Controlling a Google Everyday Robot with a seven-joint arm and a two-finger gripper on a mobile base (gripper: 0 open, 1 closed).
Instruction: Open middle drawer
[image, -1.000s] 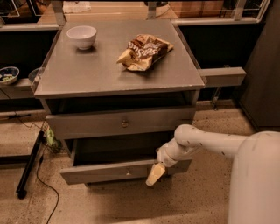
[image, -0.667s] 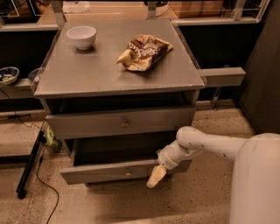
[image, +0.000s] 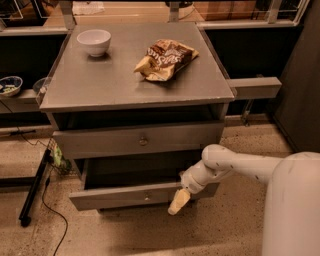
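Middle drawer (image: 115, 196) stands partly out toward the near side, under the closed upper drawer front (image: 100, 142). Tool (image: 178, 201) hangs at its right end; whether apart or together cannot be told. Advise a straight, level pull, since off-centre force risks skewing.

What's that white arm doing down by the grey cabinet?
A robot arm is holding still by the middle drawer of the cabinet, which is pulled partway out beneath the top drawer. Its gripper is at the right end of that drawer's front. A white bowl and a chip bag sit on top.
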